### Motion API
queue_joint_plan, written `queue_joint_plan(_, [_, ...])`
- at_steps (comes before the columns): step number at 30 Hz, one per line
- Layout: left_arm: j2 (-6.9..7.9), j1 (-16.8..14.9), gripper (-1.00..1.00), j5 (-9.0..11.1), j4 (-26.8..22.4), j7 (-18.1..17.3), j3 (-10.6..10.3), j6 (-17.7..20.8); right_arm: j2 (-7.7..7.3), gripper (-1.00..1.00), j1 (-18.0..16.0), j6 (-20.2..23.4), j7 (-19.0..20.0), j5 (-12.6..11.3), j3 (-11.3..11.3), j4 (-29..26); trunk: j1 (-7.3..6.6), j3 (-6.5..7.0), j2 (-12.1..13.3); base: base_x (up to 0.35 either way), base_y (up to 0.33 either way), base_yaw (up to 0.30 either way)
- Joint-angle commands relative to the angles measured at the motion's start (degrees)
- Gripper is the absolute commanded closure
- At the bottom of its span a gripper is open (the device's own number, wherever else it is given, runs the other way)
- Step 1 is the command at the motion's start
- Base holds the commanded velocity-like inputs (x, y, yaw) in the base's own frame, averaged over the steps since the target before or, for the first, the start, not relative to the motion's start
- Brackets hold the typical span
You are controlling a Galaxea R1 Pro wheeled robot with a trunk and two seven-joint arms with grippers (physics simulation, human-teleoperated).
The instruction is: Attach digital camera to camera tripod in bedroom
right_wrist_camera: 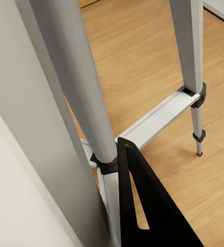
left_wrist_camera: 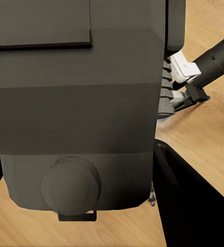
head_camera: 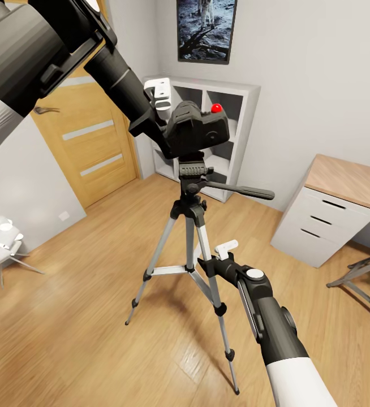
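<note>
The camera, black with a red dot on top, sits on the head of the tripod, which stands on the wood floor in the middle of the room. The left gripper reaches in from behind the camera and seems to hold it, the white wrist camera showing above its rear edge; the jaws look closed on the body, though the camera hides most of them. In the left wrist view the camera is pressed close to the lens.

The right gripper is at a front tripod leg, its black finger just beside the silver tube. The right wrist view shows the tripod legs very near, with one dark finger alongside; whether those jaws clamp the leg I cannot tell.

A white shelf, a door and a drawer unit stand along the walls.
</note>
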Motion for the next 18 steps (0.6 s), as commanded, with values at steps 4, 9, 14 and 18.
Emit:
queue_joint_plan(4, [0.13,-0.1,1.00,0.2,0.0,0.0,-0.2,0.4,0.01,1.00,0.0,-0.1,0.4,2.2,-0.1,1.5,0.05,-0.11,-0.1,0.000,0.000,0.000])
queue_joint_plan(9, [0.14,-0.1,1.00,0.1,0.1,0.2,-0.2,0.4,0.00,1.00,0.0,-0.1,0.4,2.2,-0.1,1.5,0.05,-0.11,-0.1,0.000,0.000,0.000])
queue_joint_plan(14, [0.19,-0.1,1.00,-0.2,0.1,0.3,-0.1,0.4,0.00,1.00,0.0,-0.1,0.4,2.2,-0.1,1.5,0.05,-0.11,-0.1,0.000,0.000,0.000])
queue_joint_plan(18, [0.18,-0.1,1.00,-0.3,0.1,0.3,-0.2,0.4,0.00,1.00,0.0,-0.1,0.5,2.2,-0.1,1.6,0.05,-0.11,-0.1,0.000,0.000,0.000])
